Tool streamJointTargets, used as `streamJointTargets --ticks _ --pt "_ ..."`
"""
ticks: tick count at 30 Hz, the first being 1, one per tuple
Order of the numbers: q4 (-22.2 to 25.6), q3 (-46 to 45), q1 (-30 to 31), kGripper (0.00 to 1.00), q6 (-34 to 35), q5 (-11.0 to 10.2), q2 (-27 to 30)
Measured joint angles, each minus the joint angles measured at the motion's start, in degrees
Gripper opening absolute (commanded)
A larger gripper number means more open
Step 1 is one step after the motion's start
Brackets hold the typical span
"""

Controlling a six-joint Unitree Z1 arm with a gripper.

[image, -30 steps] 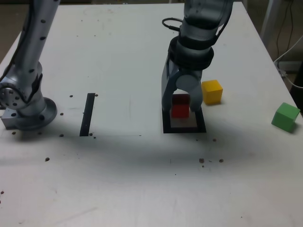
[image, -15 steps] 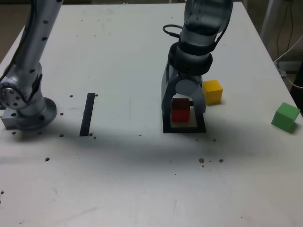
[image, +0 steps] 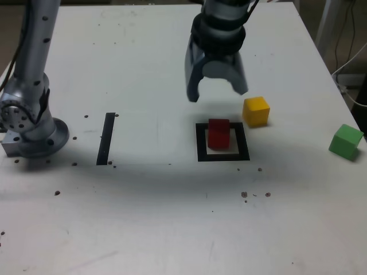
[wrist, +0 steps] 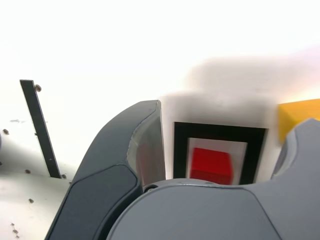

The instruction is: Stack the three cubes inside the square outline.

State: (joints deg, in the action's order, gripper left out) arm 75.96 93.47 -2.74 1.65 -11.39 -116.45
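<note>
Standing wide and empty, tool (image: 217, 96) hung above tabletop (image: 143, 212); red cube (image: 218, 134) sat inside square outline (image: 249, 150), base laid; yellow cube (image: 256, 112) just beside outline and green cube (image: 346, 142) well apart remained unstacked

Exterior view faces the table from above, farther off; wrist view looks closely down, sharing the outline (image: 202, 153).
</note>
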Motion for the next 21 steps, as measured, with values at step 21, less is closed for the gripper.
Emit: streamJointTargets --ticks 21 --pt "4.1 18.9 -3.1 0.98 -1.1 7.4 -13.5"
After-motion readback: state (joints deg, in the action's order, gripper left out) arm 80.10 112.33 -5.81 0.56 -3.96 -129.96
